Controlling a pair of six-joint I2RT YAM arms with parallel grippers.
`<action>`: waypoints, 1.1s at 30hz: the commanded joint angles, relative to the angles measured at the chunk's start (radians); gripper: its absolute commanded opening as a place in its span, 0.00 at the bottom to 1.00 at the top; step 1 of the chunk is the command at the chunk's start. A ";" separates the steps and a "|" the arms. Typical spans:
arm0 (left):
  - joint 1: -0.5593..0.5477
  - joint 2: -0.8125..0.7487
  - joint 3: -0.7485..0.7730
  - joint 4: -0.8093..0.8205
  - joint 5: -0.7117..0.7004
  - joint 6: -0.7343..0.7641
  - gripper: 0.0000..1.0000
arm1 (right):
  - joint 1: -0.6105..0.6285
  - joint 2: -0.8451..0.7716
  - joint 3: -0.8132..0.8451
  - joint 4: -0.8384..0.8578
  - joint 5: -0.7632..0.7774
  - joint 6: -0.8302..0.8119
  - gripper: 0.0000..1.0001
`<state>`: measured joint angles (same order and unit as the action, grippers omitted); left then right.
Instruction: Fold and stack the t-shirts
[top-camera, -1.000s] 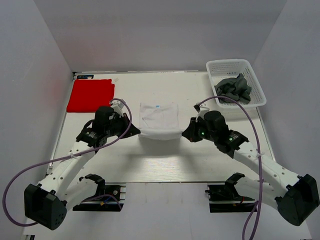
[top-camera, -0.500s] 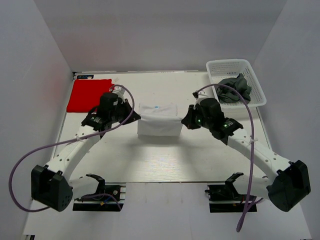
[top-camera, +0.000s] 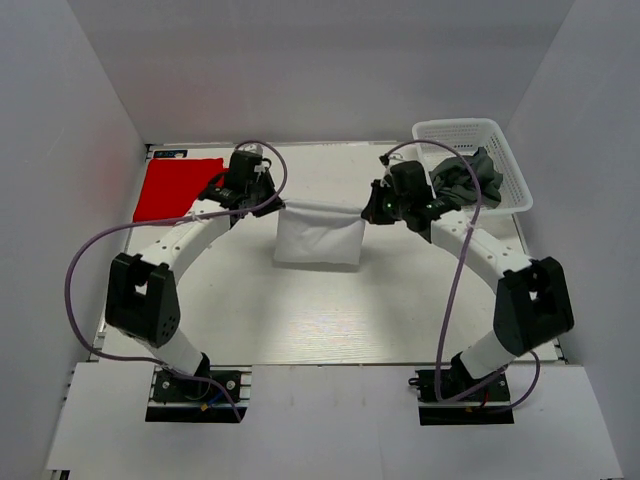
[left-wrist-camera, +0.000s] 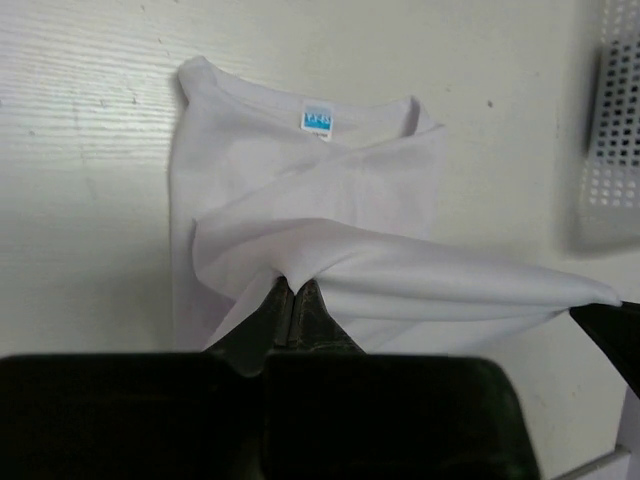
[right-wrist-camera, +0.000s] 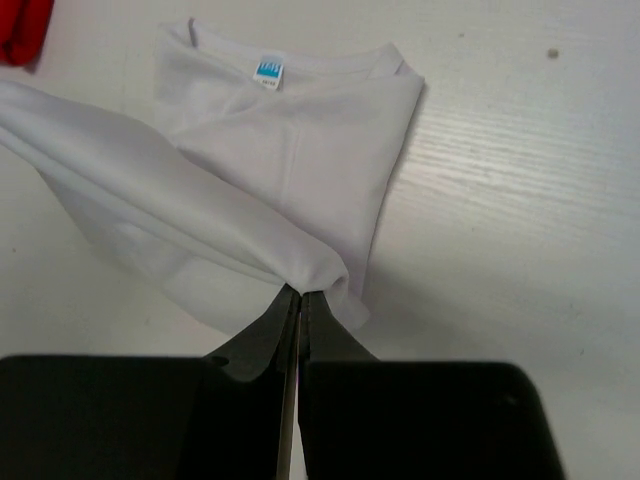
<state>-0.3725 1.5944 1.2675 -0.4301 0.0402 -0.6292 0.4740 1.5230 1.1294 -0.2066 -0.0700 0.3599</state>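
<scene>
At the far left of the white wood-grain table (top-camera: 330, 320), a bright red cloth t-shirt (top-camera: 180, 188) lies flat, folded to a rough rectangle, clear of both arms. Just to its right, the left gripper (left-wrist-camera: 294, 292) is clamped, jaws pressed together on the left end of a raised edge of the plain white cloth t-shirt (top-camera: 318, 238).

Condition of the white t-shirt: it sits mid-table between the two arms, already narrowed to a rectangle. The collar end lies flat on the table at the far side, with a small blue neck label (left-wrist-camera: 317, 117) showing inside the neckline. One edge is held above that flat layer and stretched as a taut band from gripper to gripper. Soft creases fan out from each pinch point, and the cloth below the band sags in loose folds.

At the right end of the band, the right gripper (right-wrist-camera: 298, 292) is likewise closed tight on the cloth. Further right, at the far right corner, a dark grey cloth t-shirt (top-camera: 462, 178) lies crumpled in a white plastic lattice basket (top-camera: 470, 130), all of it within the rim
</scene>
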 joint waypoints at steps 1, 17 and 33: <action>0.029 0.062 0.082 -0.007 -0.088 0.023 0.00 | -0.046 0.080 0.105 0.036 -0.065 -0.038 0.00; 0.090 0.521 0.469 -0.016 -0.036 0.025 0.02 | -0.115 0.563 0.460 0.148 -0.151 -0.185 0.29; 0.073 0.285 0.240 0.119 0.189 0.013 1.00 | -0.074 0.260 0.123 0.275 -0.454 -0.153 0.90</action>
<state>-0.2840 2.0365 1.6302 -0.4618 0.0948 -0.6025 0.3840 1.9213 1.4181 -0.0711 -0.3439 0.1493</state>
